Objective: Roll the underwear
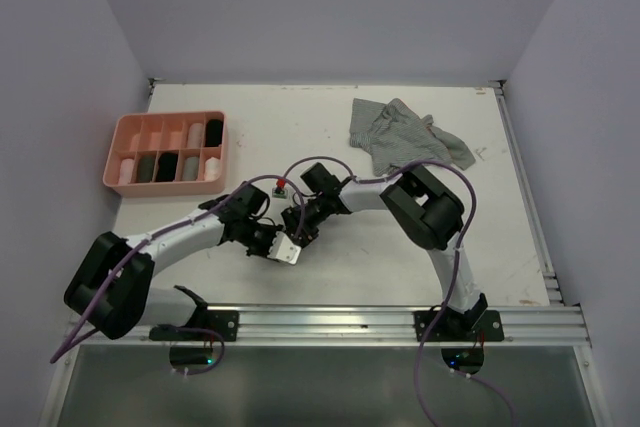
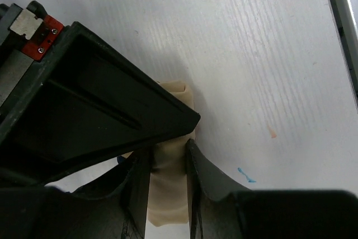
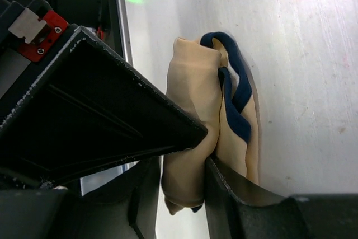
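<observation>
A beige underwear with dark blue trim [image 3: 193, 82] is bunched into a narrow roll low over the table, near its front middle [image 1: 288, 251]. My left gripper [image 2: 168, 160] is shut on one end of it, and beige fabric [image 2: 166, 194] fills the gap between its fingers [image 2: 210, 177]. My right gripper [image 3: 187, 160] pinches the same garment from the other side, tip to tip with the left gripper [image 1: 272, 245]. A grey striped underwear [image 1: 400, 135] lies crumpled at the back right of the table.
A pink tray [image 1: 120, 152] with compartments holding rolled garments stands at the back left. The metal rail [image 1: 400, 322] runs along the near edge under both arm bases. A purple cable [image 1: 300, 169] loops above the grippers.
</observation>
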Available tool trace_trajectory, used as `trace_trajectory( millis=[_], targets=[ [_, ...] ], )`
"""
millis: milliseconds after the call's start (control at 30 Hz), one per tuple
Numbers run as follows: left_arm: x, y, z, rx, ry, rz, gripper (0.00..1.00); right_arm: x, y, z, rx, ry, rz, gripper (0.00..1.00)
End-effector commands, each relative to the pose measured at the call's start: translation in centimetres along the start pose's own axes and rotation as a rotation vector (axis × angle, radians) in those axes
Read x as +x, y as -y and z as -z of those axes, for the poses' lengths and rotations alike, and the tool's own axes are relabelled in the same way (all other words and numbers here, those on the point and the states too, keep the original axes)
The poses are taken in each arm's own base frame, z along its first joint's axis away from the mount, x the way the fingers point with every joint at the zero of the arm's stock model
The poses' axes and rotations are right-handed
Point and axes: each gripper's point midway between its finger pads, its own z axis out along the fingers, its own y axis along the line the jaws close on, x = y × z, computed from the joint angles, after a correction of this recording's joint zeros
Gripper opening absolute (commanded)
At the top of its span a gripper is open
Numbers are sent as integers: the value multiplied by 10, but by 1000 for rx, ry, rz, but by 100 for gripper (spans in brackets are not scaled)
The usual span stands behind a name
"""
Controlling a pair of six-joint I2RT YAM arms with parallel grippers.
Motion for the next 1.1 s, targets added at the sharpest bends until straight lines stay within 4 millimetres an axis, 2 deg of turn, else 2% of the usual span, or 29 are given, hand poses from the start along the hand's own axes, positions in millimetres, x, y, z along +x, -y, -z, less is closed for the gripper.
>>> trace_trajectory(
  millis=[0, 100, 200, 433, 533, 567, 633, 667, 700, 733, 767, 800, 833, 867, 900, 933, 967, 1033, 1067],
  targets=[
    [43, 59, -7, 195, -182, 172, 0, 8, 51, 20, 291, -26, 48, 41],
    [45, 68, -6, 232, -199, 193, 0, -14, 47, 40, 315, 37, 65, 46],
    [49, 71, -6, 246, -218, 204, 0, -26, 48, 55, 320, 72, 62, 49],
    [52, 72, -7, 270, -241, 227, 0, -36, 58, 77, 340, 118, 20, 53],
    [52, 70, -7, 278, -248, 248, 0, -46, 57, 98, 375, 189, 11, 53],
    [48, 64, -7, 275, -237, 253, 0, -54, 56, 110, 393, 233, 27, 52],
    [43, 66, -9, 318, -225, 301, 0, -68, 40, 138, 466, 336, 82, 52],
    [37, 55, -9, 307, -212, 319, 0, -69, 33, 146, 491, 367, 99, 52],
    [36, 56, -11, 334, -209, 349, 0, -63, 39, 156, 561, 386, 87, 52],
    [32, 56, -12, 355, -191, 382, 0, -70, 17, 173, 591, 441, 134, 52],
    [26, 42, -12, 342, -176, 398, 0, -69, 12, 181, 617, 461, 142, 52],
    [28, 42, -17, 374, -175, 446, 0, -59, 9, 185, 644, 477, 135, 52],
    [28, 42, -15, 395, -168, 491, 0, -63, -9, 201, 675, 539, 176, 52],
    [23, 26, -16, 384, -142, 505, 0, -63, -17, 208, 690, 574, 192, 52],
    [29, 27, -21, 416, -149, 550, 0, -52, -16, 209, 705, 578, 183, 52],
    [30, 24, -21, 430, -141, 587, 0, -53, -33, 220, 719, 629, 223, 52],
    [30, 6, -21, 409, -132, 593, 0, -43, -33, 218, 717, 624, 226, 52],
    [38, 5, -26, 464, -134, 663, 0, -36, -45, 216, 702, 625, 261, 52],
    [37, -13, -27, 445, -122, 661, 0, -29, -49, 214, 700, 618, 290, 52]
  ],
)
